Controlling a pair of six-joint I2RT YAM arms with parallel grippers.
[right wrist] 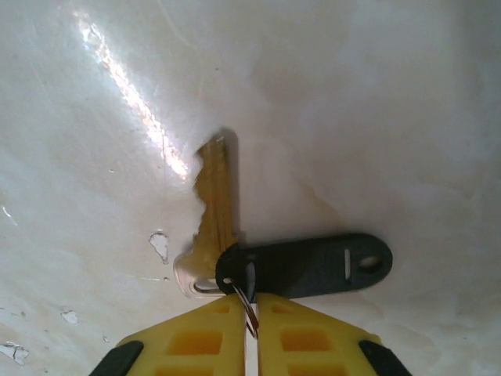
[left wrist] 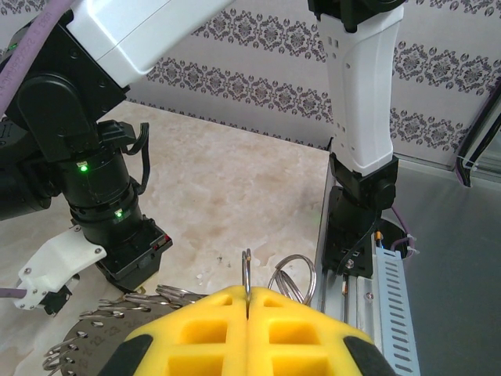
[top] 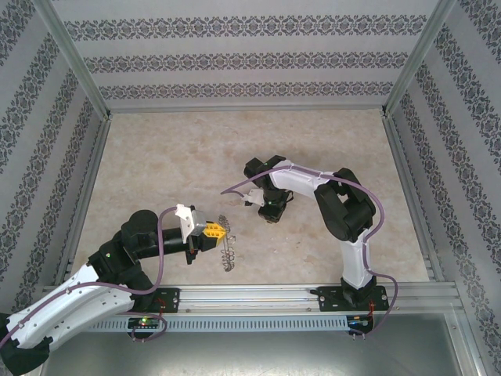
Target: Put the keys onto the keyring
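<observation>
- As I judge it, the step in hand is the pick-up of the key. The right jaws are pinching shut, and their yellow pads (right wrist: 196, 341) are meeting on the small split ring (right wrist: 246, 296) that is tying a brass-coloured key (right wrist: 217, 196) to a flat black tag (right wrist: 313, 266).
- Key and tag are lying flat on the pale marbled surface (right wrist: 368, 110). The blade is pointing away from the jaws and the tag is trailing off to the right of the wrist view. Nothing is showing them lifted yet.
- The left jaws are closed as well, gripping one thin upright wire loop (left wrist: 246, 270) on the rim of the keyring (left wrist: 82, 341). More free loops are fanning out around the grey plate beside it.
- From above, the keyring (top: 228, 252) is showing nearly edge-on just past the left jaws, towards the near edge of the surface and apart from the spot where the right arm is reaching down. Whether its lower edge is resting on the surface I cannot tell.
- The next move is calling for a clean lift of the key bunch, a carry across to the keyring, and a careful line-up of the split ring with a free loop.
- Both parts are thin wire, so the threading is going to need fine alignment. The key and tag may swing under the tip-only pinch.
</observation>
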